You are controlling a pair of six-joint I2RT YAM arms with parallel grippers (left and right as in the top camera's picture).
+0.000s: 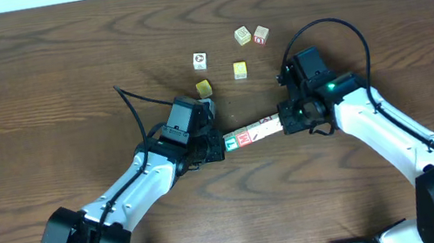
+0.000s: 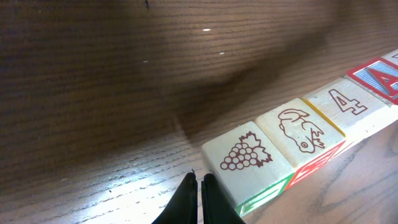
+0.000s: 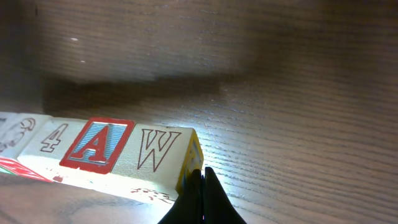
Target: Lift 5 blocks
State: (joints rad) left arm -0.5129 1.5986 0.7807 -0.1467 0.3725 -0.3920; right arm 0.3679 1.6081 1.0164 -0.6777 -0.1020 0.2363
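1. The left hand (image 2: 199, 185) has its two fingers pressed together, with nothing between them. Its tip is at the end of the row of blocks (image 1: 252, 133), just beside the grapes block (image 2: 247, 158).
2. The right hand (image 3: 203, 178) is also pressed together and pinches nothing. Its tip is against the yellow end face of the W block (image 3: 155, 149).
3. In the overhead view the row runs straight between the left hand (image 1: 221, 145) and the right hand (image 1: 285, 121), and is a little higher on the picture at the right end.
4. The row has five blocks, touching side by side. From the left hand they are: grapes, an animal drawing (image 2: 300, 129), the figure 4 (image 2: 348, 102), a red A on blue (image 3: 96, 144), then W.
5. In both wrist views the shadow of the row lies apart from it on the table (image 1: 34, 81), so the row seems to be off the surface.
6. Behind the hands, well apart from the row, five loose cubes (image 1: 242, 36) lie scattered on the table. Two of them show yellow faces.
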